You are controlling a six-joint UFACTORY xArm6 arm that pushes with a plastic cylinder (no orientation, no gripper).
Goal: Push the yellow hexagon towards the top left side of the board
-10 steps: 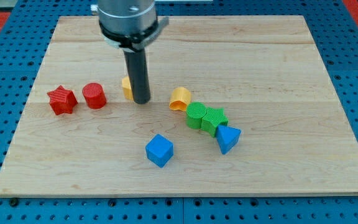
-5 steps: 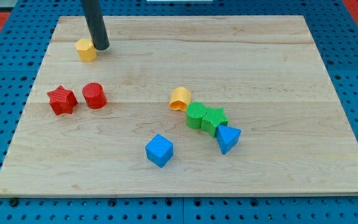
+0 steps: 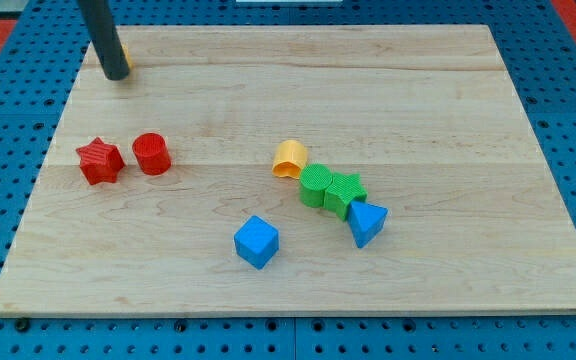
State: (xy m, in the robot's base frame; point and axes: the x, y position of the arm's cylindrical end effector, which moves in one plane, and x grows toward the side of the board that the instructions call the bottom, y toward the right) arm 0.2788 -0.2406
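My tip (image 3: 116, 75) rests near the top left corner of the wooden board (image 3: 448, 110). The yellow hexagon (image 3: 128, 58) is almost wholly hidden behind the rod; only a thin yellow sliver shows at the rod's right side. The rod leans up toward the view's top left.
A red star (image 3: 99, 161) and a red cylinder (image 3: 152, 154) sit at the left. A yellow arch-shaped block (image 3: 290, 158), a green cylinder (image 3: 316, 185), a green star (image 3: 346, 192) and a blue triangle (image 3: 367, 222) cluster at the middle. A blue cube (image 3: 257, 241) lies below.
My tip has travelled from the board's middle up and to the left, pushing the yellow hexagon with it to the top left corner. The other blocks have not moved.
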